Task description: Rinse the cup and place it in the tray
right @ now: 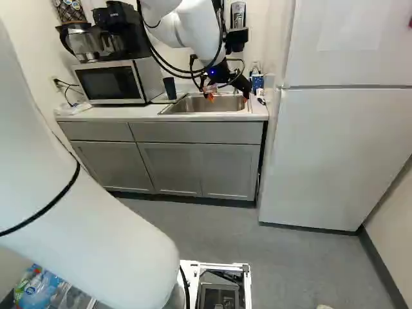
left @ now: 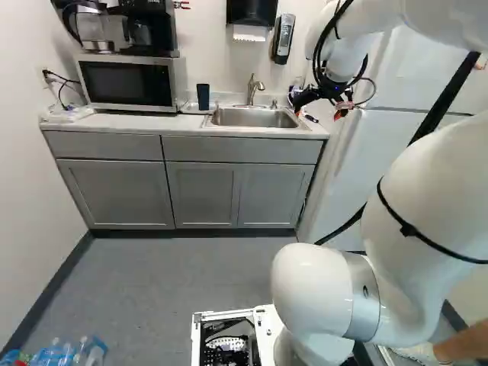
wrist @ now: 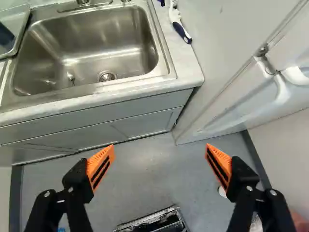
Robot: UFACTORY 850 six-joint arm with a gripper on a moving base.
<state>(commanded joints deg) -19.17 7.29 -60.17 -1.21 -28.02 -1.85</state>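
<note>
One pale counter tops gray cabinets above a gray floor. Left to right: a microwave; the dark cup, upright in the tray beside the sink; the gripper, fingers spread wide; a blue-labeled bottle, its print too small to read; a white fridge.

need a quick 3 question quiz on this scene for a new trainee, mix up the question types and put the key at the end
1. True or false: the gripper is closed on the dark cup.
2. In the left base view, the dark cup stands between the sink and which thing? a) towel dispenser b) microwave c) water bottles
3. Fill in: the white-and-blue tool lies on the counter between the sink and the ____.

Key: 1 false; 2 b; 3 fridge
</note>
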